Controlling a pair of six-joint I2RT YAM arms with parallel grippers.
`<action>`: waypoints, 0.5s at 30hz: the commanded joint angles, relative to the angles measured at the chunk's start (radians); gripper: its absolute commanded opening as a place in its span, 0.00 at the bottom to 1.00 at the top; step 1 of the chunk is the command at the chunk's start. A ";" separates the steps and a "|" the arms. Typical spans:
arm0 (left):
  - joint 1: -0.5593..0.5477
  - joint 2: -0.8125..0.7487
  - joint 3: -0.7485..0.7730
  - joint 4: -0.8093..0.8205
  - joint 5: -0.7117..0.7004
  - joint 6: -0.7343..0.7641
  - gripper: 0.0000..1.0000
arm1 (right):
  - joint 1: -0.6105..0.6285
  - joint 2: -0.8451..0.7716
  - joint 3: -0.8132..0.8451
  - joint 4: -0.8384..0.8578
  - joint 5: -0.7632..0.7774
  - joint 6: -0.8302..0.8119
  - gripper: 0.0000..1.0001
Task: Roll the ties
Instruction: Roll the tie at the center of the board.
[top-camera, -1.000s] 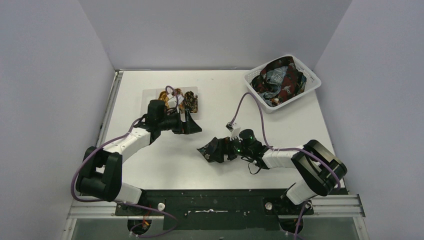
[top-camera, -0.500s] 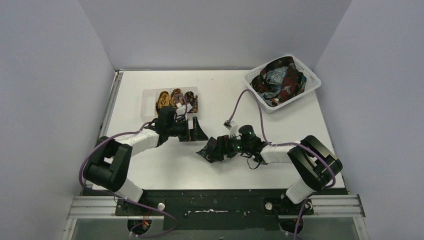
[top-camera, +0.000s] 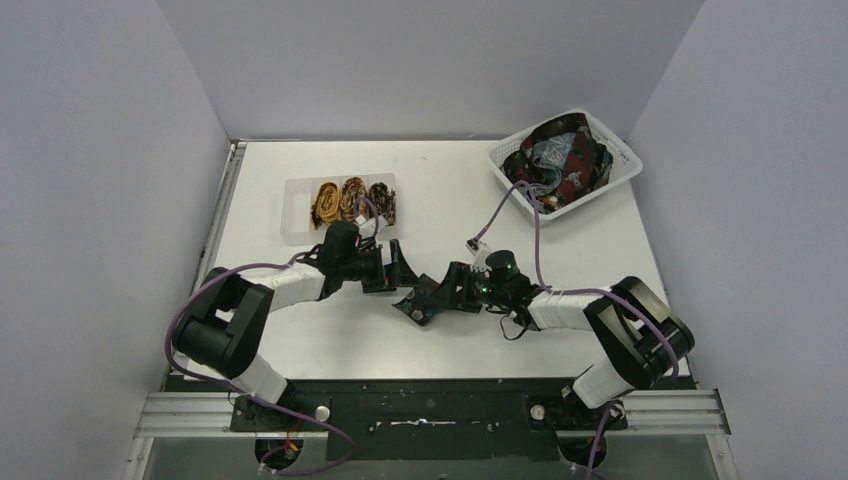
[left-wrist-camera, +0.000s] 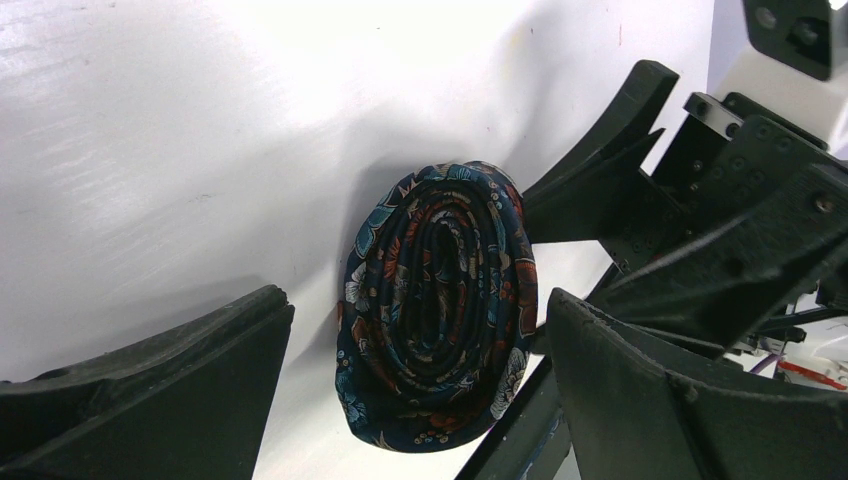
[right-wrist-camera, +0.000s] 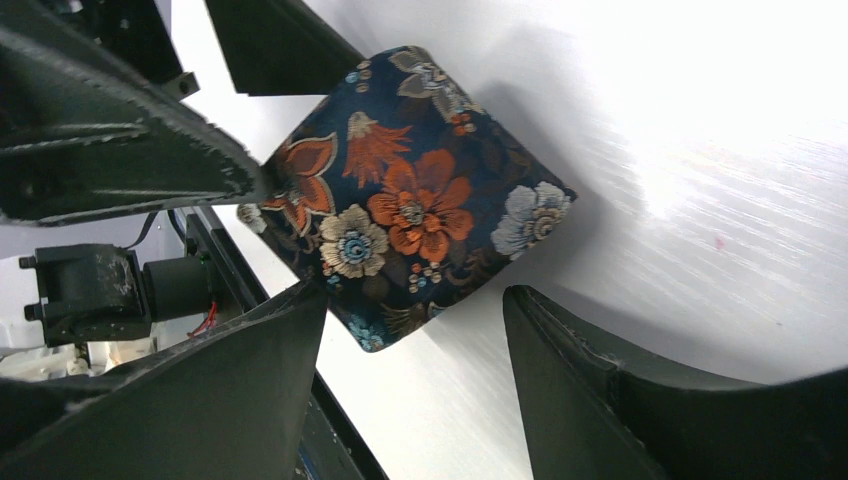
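Top external: three rolled ties (top-camera: 352, 200) sit in the clear tray (top-camera: 296, 218). A fourth, the navy floral coil (top-camera: 415, 307), lies mid-table (top-camera: 340, 340) between left gripper (top-camera: 389, 266) and right gripper (top-camera: 440, 293). White basket (top-camera: 622, 165) at far right holds a heap of unrolled ties (top-camera: 562, 160), so much is left, I judge

Left wrist: coil wound tight, spiral face toward camera. Left jaws spread wide, clear gap on one side, other finger at the coil's edge. A right-gripper finger touches it from beyond

Right wrist: right jaws wide, coil just ahead of the tips, not held. Both grippers crowd the coil; move to tray not yet done
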 joint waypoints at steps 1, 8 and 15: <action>-0.011 0.005 0.016 0.063 0.031 -0.003 0.97 | -0.011 0.016 0.001 0.027 0.029 0.035 0.62; -0.033 0.040 0.025 0.035 0.044 0.020 0.97 | -0.028 0.016 -0.006 -0.004 0.046 0.024 0.54; -0.053 0.058 0.036 0.043 0.043 0.006 0.97 | -0.028 0.030 -0.007 -0.005 0.037 0.020 0.53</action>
